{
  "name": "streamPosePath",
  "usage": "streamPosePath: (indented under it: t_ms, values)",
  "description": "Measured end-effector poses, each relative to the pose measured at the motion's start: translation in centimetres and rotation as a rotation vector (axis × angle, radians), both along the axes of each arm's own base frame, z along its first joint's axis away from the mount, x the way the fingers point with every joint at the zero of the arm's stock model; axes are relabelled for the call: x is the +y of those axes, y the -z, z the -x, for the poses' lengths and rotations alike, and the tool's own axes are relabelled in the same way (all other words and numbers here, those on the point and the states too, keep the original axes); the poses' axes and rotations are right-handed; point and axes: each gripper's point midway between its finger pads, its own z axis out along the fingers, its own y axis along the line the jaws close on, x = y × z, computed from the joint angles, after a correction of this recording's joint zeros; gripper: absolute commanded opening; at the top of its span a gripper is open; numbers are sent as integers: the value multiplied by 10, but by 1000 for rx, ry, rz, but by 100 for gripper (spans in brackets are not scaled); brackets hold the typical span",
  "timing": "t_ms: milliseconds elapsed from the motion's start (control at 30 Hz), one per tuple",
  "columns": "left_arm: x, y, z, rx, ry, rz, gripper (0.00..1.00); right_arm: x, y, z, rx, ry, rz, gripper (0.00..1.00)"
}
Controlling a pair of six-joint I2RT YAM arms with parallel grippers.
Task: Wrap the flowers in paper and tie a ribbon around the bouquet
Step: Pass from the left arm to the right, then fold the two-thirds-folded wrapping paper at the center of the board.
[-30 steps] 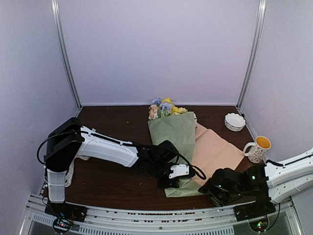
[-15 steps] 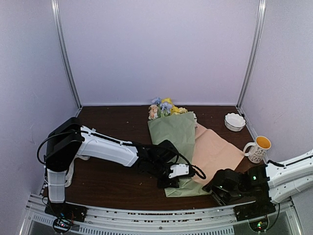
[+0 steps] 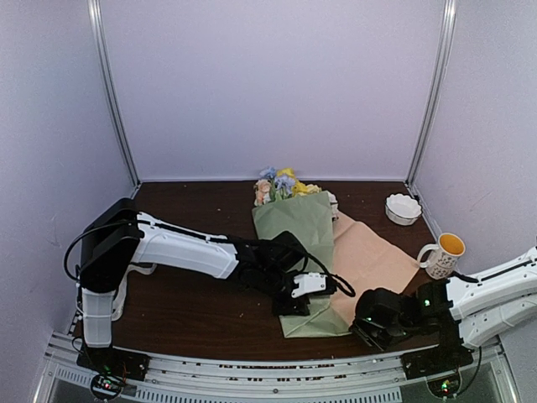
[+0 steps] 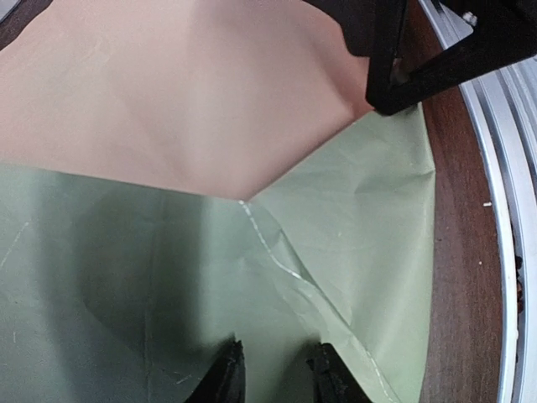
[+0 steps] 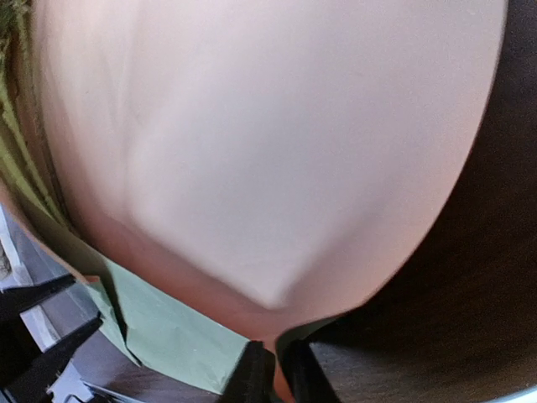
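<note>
1. Jaws on the left gripper (image 3: 292, 304) look narrowly parted from above. It is set down on the near end of the paper (image 3: 298, 227), likely to pin the green fold over the stems. The right gripper (image 3: 361, 323) sits at the paper's near right corner, and its own body hides how its jaws stand. The flowers (image 3: 281, 185) poke out at the far end. A tan flap lies flat to the right, not yet folded over. No ribbon shows.

2. Left wrist: the fingertips (image 4: 226, 382) stand a little apart with their tips on green paper. No fold is visibly nipped between them, so I judge this a hold-down rather than a grasp. At upper right the right gripper (image 4: 382, 101) reaches the corner where tan meets green.

3. Right wrist: the jaws are nearly together with a thin tan edge between them. They seem clamped on the paper's corner, probably to lift the flap across the bundle. The tan side (image 5: 277, 151) bulges up beyond them, and a green strip shows on the left.

4. Surface and room: the table (image 3: 193, 210) is dark, glossy wood, so thin paper could slide unless pinned. A white bowl (image 3: 403, 208) and a mug (image 3: 440, 256) stand on the right, the mug just beside the flap's right corner. A metal rail (image 3: 252, 369) runs along the near edge. Plain pale lilac walls (image 3: 268, 84) close in the other three sides.
</note>
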Motion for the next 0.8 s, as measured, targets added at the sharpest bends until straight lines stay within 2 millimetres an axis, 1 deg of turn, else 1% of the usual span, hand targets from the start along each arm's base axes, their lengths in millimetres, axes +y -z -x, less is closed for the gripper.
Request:
streamPosePath:
  t_ms: [167, 233, 400, 500, 600, 700, 800]
  values:
    - [-2, -2, -6, -2, -10, 7, 34, 0, -2, -2, -16, 1, -9, 2]
    - [-5, -3, -14, -2, -22, 15, 35, 0, -3, -3, -24, 0, -8, 0]
    - [-18, -7, -40, -4, -61, 46, 36, -1, -4, -5, -44, -33, 17, 0]
    - [-27, -5, -52, 3, -76, 56, 36, 3, -11, -9, -68, -70, 63, 0]
    - [-35, 3, -53, 32, -75, 53, 35, 12, -26, -15, -107, -114, 100, 0]
    - [-37, 13, -50, 63, -72, 45, 35, 20, -39, -21, -153, -160, 133, 0]
    - [-38, 17, -47, 93, -69, 47, 35, 23, -48, -24, -198, -208, 184, 0]
